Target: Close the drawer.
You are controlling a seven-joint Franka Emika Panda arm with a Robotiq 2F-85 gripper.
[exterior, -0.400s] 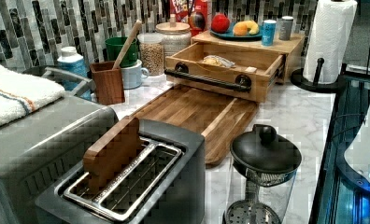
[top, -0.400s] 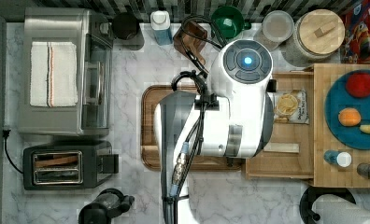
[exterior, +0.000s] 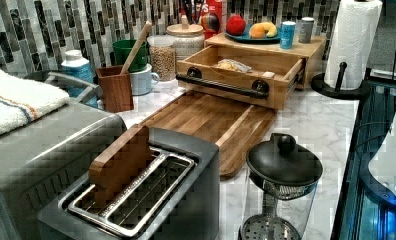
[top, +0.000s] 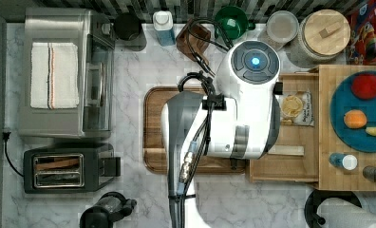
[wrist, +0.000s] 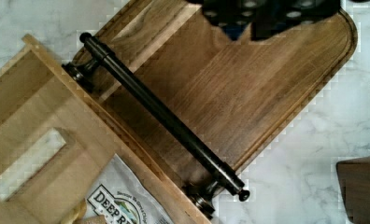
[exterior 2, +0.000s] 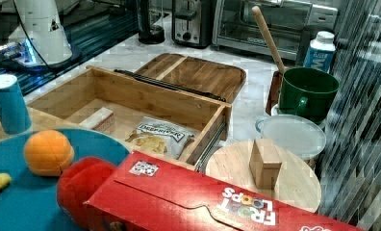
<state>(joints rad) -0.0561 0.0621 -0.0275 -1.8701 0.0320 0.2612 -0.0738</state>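
Marble counter point(exterior: 331, 125), drawer point(exterior 2: 131, 103) open.
Light-wood drawer, black bar handle point(wrist: 162, 116), at three o'clock of the walnut board point(top: 153, 128) in the top view; gripper point(wrist: 262, 16) fingers unclear.

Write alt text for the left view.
An open light-wood drawer with a black bar handle holds a snack bag, behind a walnut cutting board on marble; a toaster sits in front.

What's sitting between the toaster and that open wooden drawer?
The walnut cutting board, lying flat between the toaster and the drawer in the left view.
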